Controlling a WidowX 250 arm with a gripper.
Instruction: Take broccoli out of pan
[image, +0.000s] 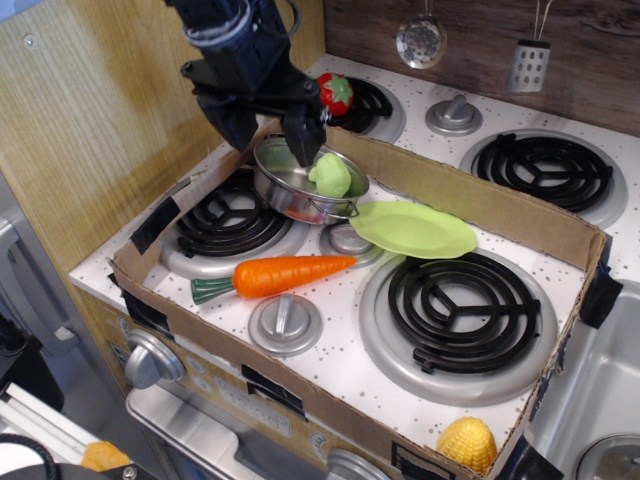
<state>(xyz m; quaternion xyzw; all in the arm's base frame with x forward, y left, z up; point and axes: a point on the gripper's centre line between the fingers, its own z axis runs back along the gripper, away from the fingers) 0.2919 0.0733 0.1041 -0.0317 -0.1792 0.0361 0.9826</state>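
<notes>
One lumpy pale-green broccoli (331, 175) sits in your shiny steel pan (290, 190), just below spread, empty fingers (270, 135).

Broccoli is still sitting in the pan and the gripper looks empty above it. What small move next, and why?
Probably lower the gripper a little, shifting it right, so the fingers straddle the broccoli, then close. It hangs open above the pan with nothing between the fingers, and the broccoli rests against the pan's right side, so one finger must clear the rim.
</notes>
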